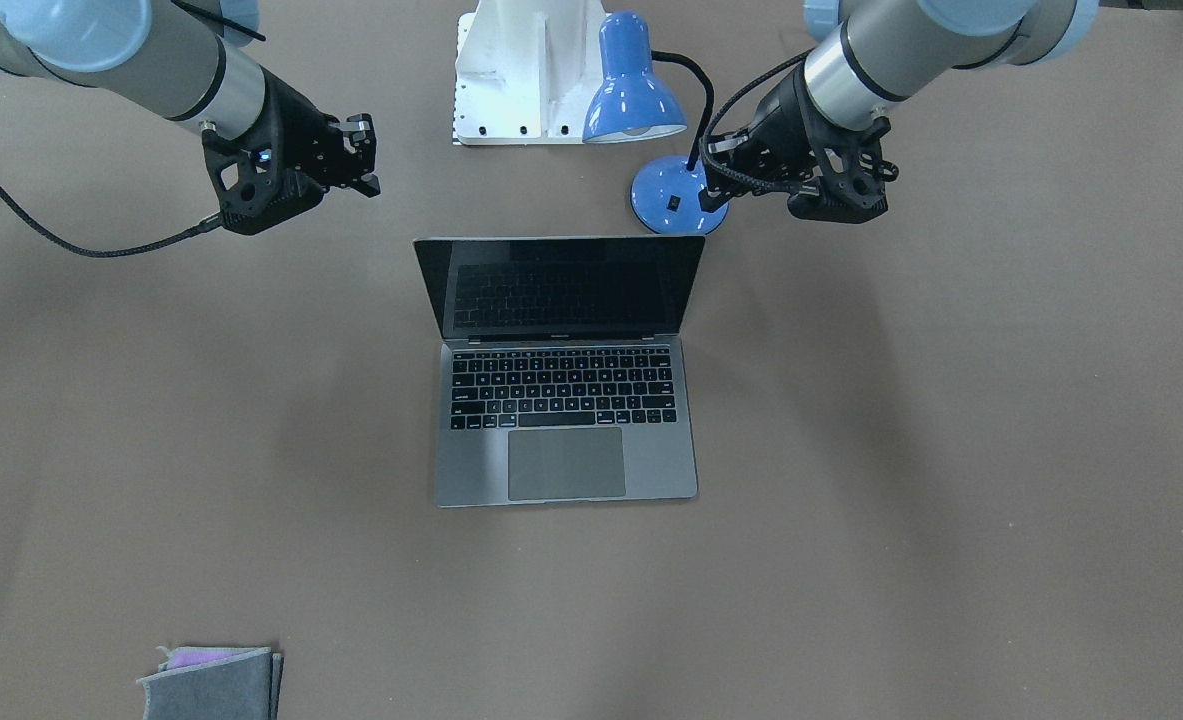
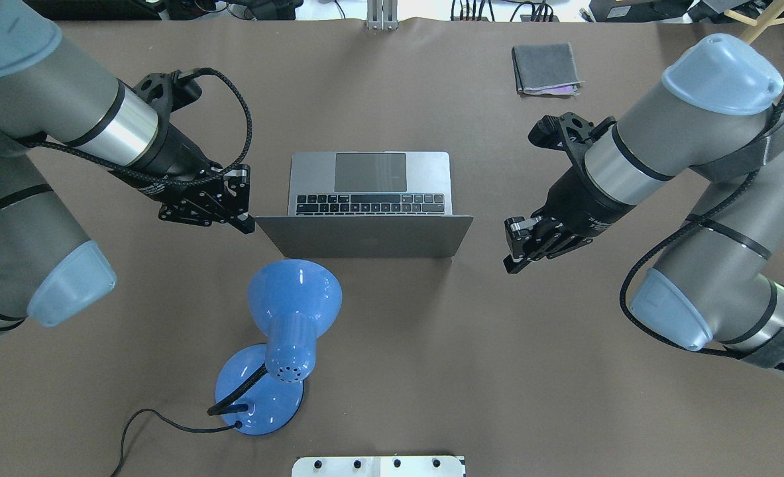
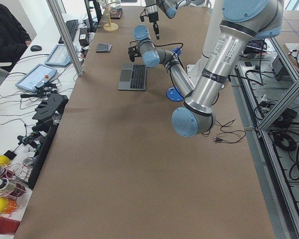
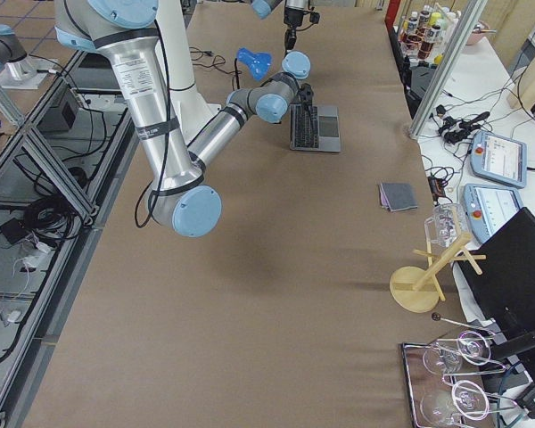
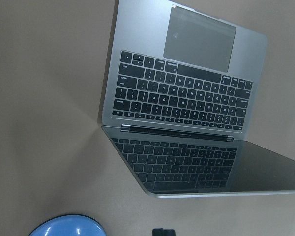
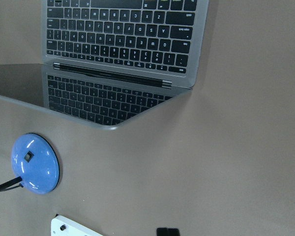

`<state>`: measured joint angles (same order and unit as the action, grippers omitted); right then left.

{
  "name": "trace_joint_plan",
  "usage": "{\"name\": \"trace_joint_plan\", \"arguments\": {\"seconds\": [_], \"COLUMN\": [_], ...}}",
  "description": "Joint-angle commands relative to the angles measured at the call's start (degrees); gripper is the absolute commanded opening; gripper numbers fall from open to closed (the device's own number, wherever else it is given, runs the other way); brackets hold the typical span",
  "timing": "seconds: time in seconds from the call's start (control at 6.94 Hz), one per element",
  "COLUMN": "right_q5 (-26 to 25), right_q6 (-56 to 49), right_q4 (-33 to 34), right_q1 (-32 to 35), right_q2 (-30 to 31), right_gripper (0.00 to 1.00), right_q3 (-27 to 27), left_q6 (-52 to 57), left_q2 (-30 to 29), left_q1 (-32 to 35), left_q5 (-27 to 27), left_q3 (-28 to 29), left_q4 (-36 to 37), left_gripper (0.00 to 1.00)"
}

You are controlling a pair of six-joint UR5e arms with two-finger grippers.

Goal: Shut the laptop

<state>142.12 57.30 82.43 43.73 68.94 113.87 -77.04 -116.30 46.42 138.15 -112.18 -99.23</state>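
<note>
The laptop (image 1: 563, 420) stands open in the middle of the table, its dark screen (image 1: 559, 287) tilted back toward the robot and its grey lid (image 2: 365, 236) facing the overhead view. My left gripper (image 2: 248, 225) hovers just beside the lid's left corner, apart from it, and looks shut and empty. My right gripper (image 2: 509, 265) hangs a short way off the lid's right corner, also shut and empty. The left wrist view shows the keyboard (image 5: 182, 98) and screen from above. The right wrist view shows the hinge corner (image 6: 172, 86).
A blue desk lamp (image 2: 287, 311) stands behind the laptop on the left arm's side, its base (image 1: 676, 195) close to the left gripper (image 1: 713, 198). A folded grey cloth (image 2: 545, 68) lies at the far right. The white robot base (image 1: 526, 75) is at the near edge.
</note>
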Motion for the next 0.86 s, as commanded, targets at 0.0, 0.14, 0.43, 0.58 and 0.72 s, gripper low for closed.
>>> {"name": "trace_joint_plan", "arguments": {"seconds": [0.0,0.14,0.43,0.58,0.72], "right_q5": [-0.35,-1.91,-2.72,-4.20,-4.39], "right_q6": [1.76,2.72,2.73,2.73,2.73], "right_q4": [-0.08,-0.08,-0.08,-0.08,-0.25], "right_q1": [-1.62,-2.24,-2.25,-2.16,-2.07], "right_q2": [-1.52,-3.44,-7.40,-8.11,-8.21], "right_gripper": [0.00,0.00,0.00,0.00,0.00], "right_q3": [0.04,-0.83,-5.22,-5.76,-5.85], "left_q6": [-0.04,-0.04,0.05,-0.04,-0.04], "left_q2": [-0.33,-1.12,-1.56,-2.78,-2.88], "left_q1": [-1.15,-1.77,-2.38,-2.91,-3.09], "left_q5": [0.01,0.01,0.01,0.01,0.01], "left_q3": [0.64,1.43,2.57,3.88,4.16], "left_q4": [0.00,0.00,-0.09,-0.09,-0.09], "left_gripper": [0.00,0.00,0.00,0.00,0.00]}}
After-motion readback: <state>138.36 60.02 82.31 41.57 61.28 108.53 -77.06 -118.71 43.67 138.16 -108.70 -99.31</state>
